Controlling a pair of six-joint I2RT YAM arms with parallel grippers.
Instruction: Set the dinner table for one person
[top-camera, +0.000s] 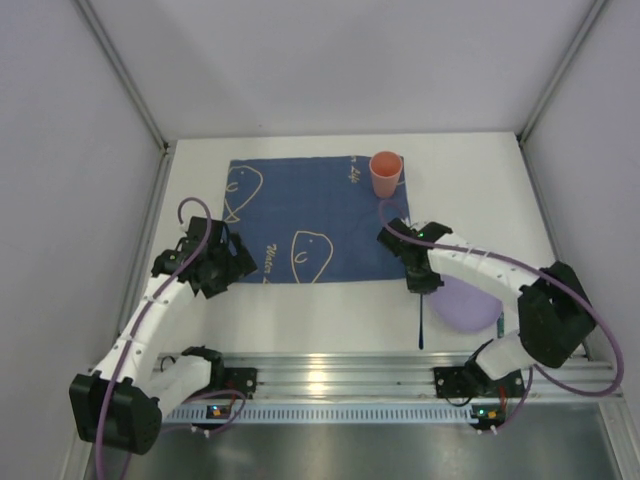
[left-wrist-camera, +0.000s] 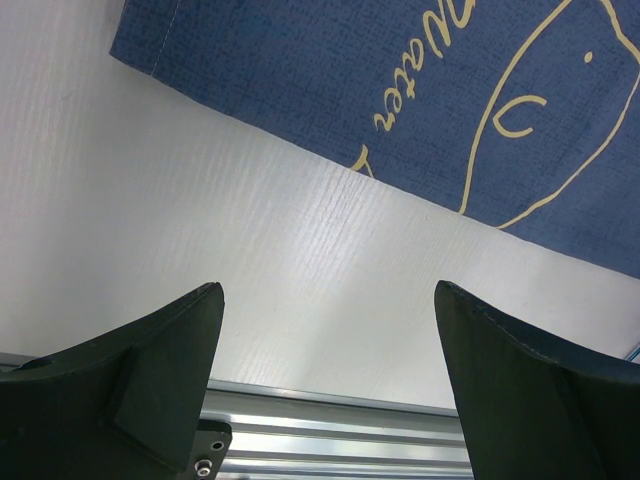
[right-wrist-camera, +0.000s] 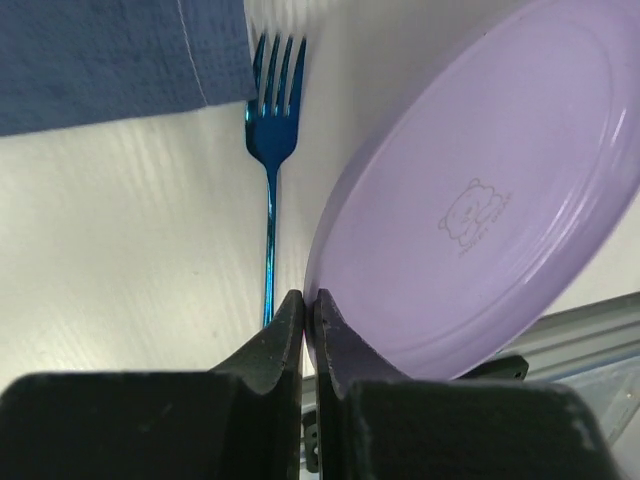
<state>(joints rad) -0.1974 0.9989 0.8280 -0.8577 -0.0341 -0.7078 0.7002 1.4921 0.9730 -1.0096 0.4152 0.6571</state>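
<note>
Right gripper (right-wrist-camera: 305, 305) fills the bottom of the right wrist view, jaws closed with their tips on the near rim of the purple plate (right-wrist-camera: 480, 200). The rim is caught between them. Plate looks tilted. Blue fork (right-wrist-camera: 270, 150) lies just beside the plate, tines by the edge of the blue mat (right-wrist-camera: 110, 60), on the white tabletop (right-wrist-camera: 120, 240).

Left wrist view: left gripper (left-wrist-camera: 328, 290) has jaws wide apart with nothing between them, over bare tabletop near the mat's edge.

Top view: tabletop spans the whole work area and the mat lies mid-tabletop. 1 pink cup (top-camera: 385, 172) stands at the mat's far right corner. Plate and fork are off the mat, near the right arm.

Risks:
- A thin edge pinch could let the plate swing and drop — or sweep the fork.
- The carry path passes near the cup.
</note>
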